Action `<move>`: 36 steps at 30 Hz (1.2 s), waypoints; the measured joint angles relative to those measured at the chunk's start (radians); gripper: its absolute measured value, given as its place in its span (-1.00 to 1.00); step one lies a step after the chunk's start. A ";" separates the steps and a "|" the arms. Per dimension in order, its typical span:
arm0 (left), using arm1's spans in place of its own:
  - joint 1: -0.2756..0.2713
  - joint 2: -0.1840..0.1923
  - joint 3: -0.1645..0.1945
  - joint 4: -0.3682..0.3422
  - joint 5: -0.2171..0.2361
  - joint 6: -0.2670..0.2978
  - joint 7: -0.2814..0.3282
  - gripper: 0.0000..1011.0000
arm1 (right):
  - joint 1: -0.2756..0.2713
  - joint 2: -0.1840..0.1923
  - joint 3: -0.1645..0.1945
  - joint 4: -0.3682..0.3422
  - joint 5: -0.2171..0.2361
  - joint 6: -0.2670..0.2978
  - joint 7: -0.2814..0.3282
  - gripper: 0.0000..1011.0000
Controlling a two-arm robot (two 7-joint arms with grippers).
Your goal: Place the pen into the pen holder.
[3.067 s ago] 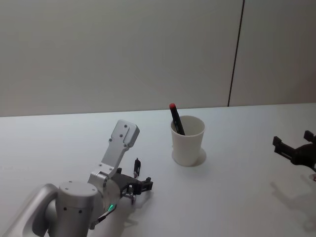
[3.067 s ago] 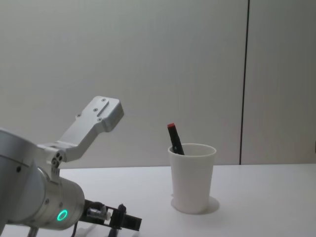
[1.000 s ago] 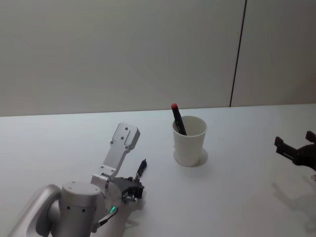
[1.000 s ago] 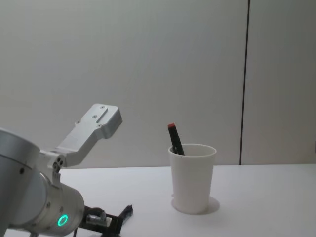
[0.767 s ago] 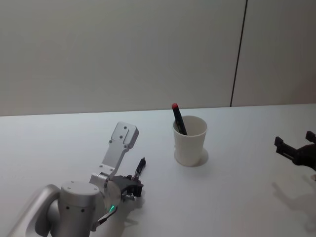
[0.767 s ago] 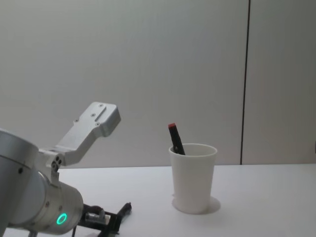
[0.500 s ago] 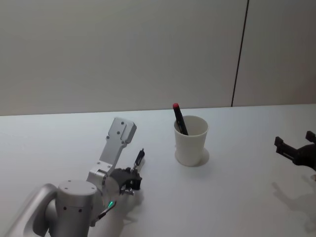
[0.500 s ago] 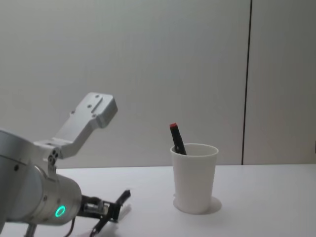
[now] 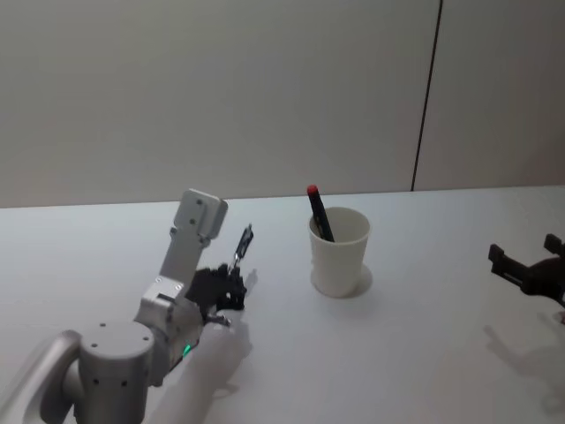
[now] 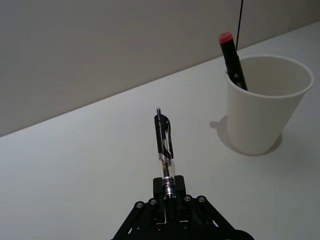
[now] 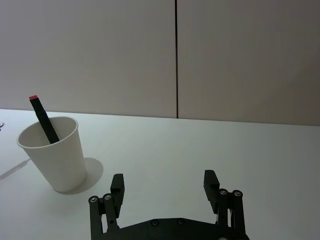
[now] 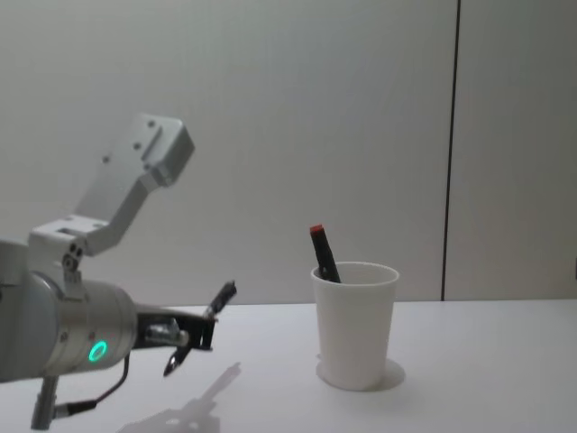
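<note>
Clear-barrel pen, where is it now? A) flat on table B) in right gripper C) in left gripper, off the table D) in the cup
C: the left gripper grips the pen by one end, above the table, short of the pen holder.

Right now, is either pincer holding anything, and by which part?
The left pincer grips the black pen at its clear barrel end, the clip end sticking out free. The right pincer is open and holds nothing.

Pen (image 9: 243, 242) left of pen holder (image 9: 338, 261)
</note>
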 joint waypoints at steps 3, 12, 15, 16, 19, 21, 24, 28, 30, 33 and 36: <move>0.005 0.005 -0.005 -0.006 -0.003 -0.048 -0.008 -0.73 | 0.000 0.000 0.000 0.000 0.000 0.000 0.000 0.98; 0.021 0.024 -0.021 -0.022 -0.023 -0.194 -0.053 -0.73 | 0.000 0.000 0.000 0.000 0.000 0.000 0.000 0.98; 0.027 0.033 -0.028 -0.028 -0.029 -0.253 -0.081 -0.73 | 0.000 0.000 0.000 0.000 0.000 0.000 0.000 0.98; 0.028 0.036 -0.029 -0.029 -0.030 -0.269 -0.090 -0.73 | 0.000 0.000 0.000 0.000 0.000 0.000 0.000 0.98; 0.031 0.045 -0.035 -0.034 -0.033 -0.315 -0.118 -0.73 | 0.000 0.000 0.000 0.000 0.000 0.000 0.000 0.98; 0.032 0.049 -0.038 -0.036 -0.035 -0.339 -0.135 -0.73 | 0.000 0.000 0.000 0.000 0.000 0.000 0.000 0.98; 0.033 0.057 -0.044 -0.039 -0.040 -0.381 -0.169 -0.73 | 0.000 0.000 0.000 0.000 0.000 0.000 0.000 0.98; 0.033 0.067 -0.050 -0.043 -0.046 -0.421 -0.212 -0.73 | 0.000 0.000 0.000 0.000 0.000 0.000 0.000 0.98; 0.033 0.073 -0.053 -0.045 -0.051 -0.438 -0.235 -0.73 | 0.000 0.000 0.000 0.000 0.000 0.000 0.000 0.98; 0.032 0.079 -0.056 -0.047 -0.059 -0.458 -0.270 -0.73 | 0.000 0.000 0.000 0.000 0.000 0.000 0.000 0.98; 0.031 0.083 -0.058 -0.049 -0.066 -0.471 -0.303 -0.73 | 0.000 0.000 0.000 0.000 0.000 0.000 0.000 0.98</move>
